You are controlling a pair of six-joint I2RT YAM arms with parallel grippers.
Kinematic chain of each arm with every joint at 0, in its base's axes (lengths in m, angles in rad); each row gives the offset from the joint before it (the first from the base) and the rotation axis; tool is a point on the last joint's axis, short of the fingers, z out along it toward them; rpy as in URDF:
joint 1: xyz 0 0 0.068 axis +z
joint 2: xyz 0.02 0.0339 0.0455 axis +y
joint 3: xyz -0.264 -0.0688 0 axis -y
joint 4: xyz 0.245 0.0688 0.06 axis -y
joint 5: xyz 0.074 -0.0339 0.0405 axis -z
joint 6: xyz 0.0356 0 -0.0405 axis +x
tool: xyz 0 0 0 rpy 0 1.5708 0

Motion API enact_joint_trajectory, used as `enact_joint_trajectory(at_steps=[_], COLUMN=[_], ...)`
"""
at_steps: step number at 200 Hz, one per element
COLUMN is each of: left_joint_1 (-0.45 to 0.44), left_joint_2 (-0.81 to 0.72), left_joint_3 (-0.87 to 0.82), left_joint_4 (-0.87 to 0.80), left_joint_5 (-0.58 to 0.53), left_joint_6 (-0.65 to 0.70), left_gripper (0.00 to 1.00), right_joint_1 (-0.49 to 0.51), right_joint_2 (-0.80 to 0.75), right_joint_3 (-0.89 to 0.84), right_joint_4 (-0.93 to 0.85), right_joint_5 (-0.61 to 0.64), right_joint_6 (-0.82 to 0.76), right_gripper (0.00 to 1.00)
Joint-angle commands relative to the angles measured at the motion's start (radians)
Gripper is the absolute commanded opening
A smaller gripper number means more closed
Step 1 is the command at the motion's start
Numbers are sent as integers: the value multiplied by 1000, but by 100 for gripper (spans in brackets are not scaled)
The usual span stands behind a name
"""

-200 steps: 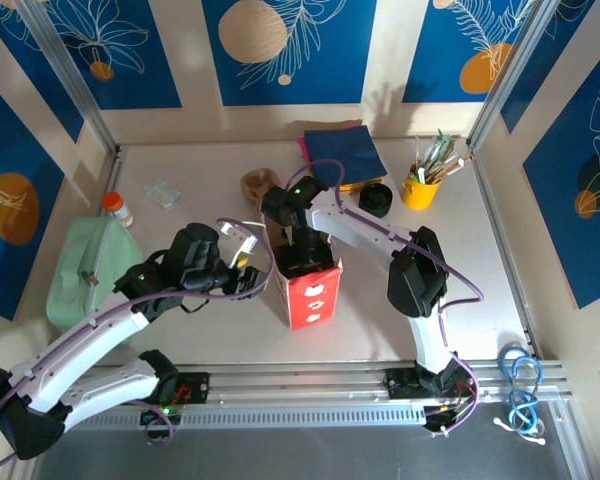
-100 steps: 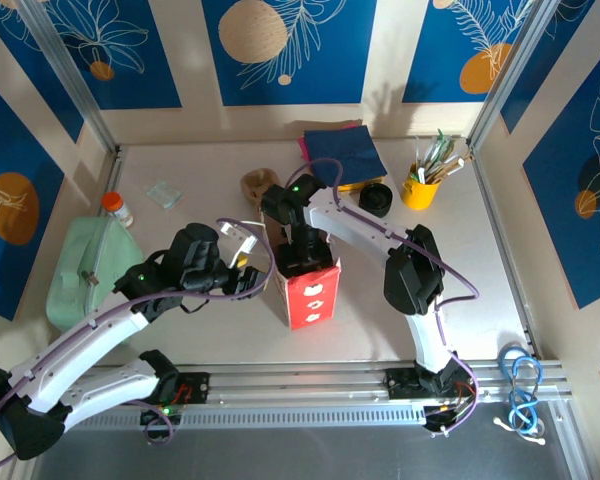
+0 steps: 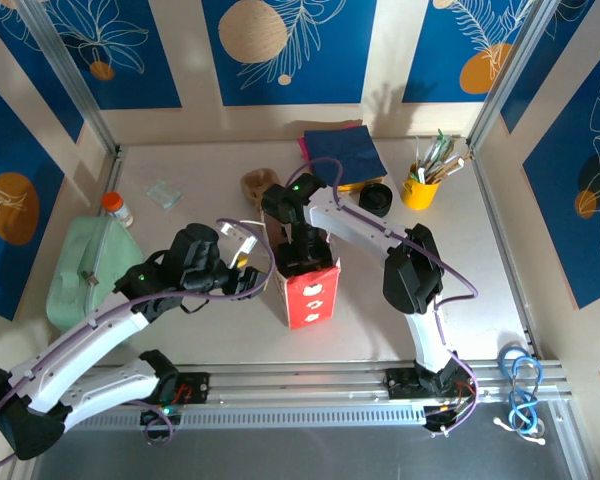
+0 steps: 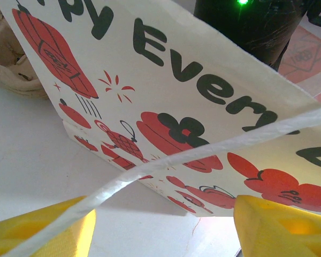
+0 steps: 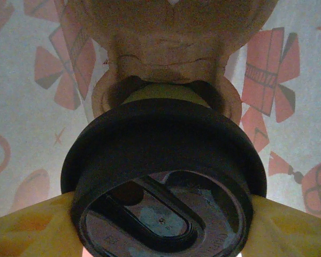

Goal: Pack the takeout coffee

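Where the right fingers [image 5: 27,230] reach: down inside the open top of the paper bag [image 3: 311,297], whose red print shows through the walls on either side of them.
Right gripper [image 5: 160,230]: closed around the takeout coffee [image 5: 163,176], one yellow finger on each flank of the cup's black lid [image 5: 150,134].
Takeout coffee: clamped between the right fingers, inside the bag, lid facing the wrist; the cup wall is mostly hidden behind the lid.
Brown pulp form [image 5: 166,48]: just beyond the cup, past the right fingertips, within the bag; whether cup and pulp touch cannot be told.
Left gripper [image 4: 160,230]: fingers [image 4: 37,233] spread wide, not closed on anything, pointed at the bag's printed side.
Handle cord [image 4: 214,147]: white, slants across the gap between the left fingers and lies over one of them.
Pulp carrier [image 3: 260,185]: on the table [image 3: 480,290], beyond the left fingers, near the bag's far corner.
Yellow pot [image 3: 418,190]: well apart from both pairs of fingers, at the far corner on the right arm's side.
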Motion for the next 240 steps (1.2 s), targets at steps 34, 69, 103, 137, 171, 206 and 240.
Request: enact_joint_trajectory(at_steps=[34,69,103,137,171,206,240], left_joint_1=[-10,-10,-10,-9,-11,-10,-11], left_joint_2=[-13,-12,-15,-19,-18,-19,-19], left_joint_3=[-9,-9,-9,-10,-9,-9,-9], left_joint_4=[-15,-15,-19,-19,-19,-19,-23], left_joint_5=[-9,-9,-11,-14,-12,-12,-15], left_joint_6=[-6,-6,-6,-6,-4,-6,-6], left_gripper=[69,69,69,69,69,69,69], right_joint_1=[-8,-9,-9,-7,0,10,22], right_joint_2=[42,39,28,4,-20,-22,-26], right_joint_3=[8,11,24,52,69,78,90], right_joint_4=[32,30,26,7,-6,-27,-48], right_joint_5=[-20,-20,-18,-10,1,18,39], right_joint_6=[-4,-4,-7,-8,-8,-10,-10], right_gripper=[51,51,53,57,67,73,79])
